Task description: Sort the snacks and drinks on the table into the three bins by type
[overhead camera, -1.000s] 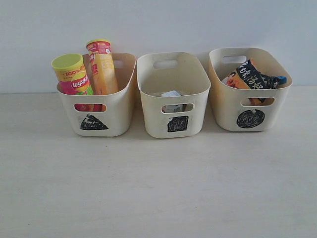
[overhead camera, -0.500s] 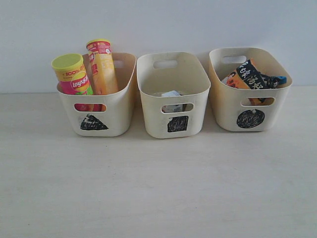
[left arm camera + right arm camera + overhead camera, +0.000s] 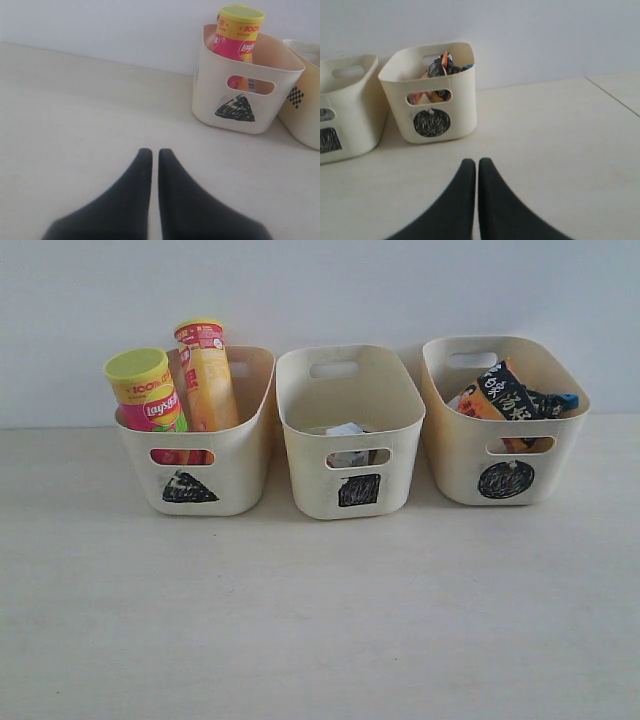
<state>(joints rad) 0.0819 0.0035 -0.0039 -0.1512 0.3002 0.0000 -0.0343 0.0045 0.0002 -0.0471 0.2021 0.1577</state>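
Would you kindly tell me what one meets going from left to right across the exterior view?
The triangle bin holding the pink chip tube, then the yellow chip tube → square bin with a small white pouch → circle bin with the orange-black noodle packet.

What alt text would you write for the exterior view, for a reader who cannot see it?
Three cream bins stand in a row on a pale table. The triangle bin holds two chip tubes, the square bin a small white pouch, the circle bin noodle packets.

A pale tabletop (image 3: 320, 620) meets a plain white wall (image 3: 320, 290).
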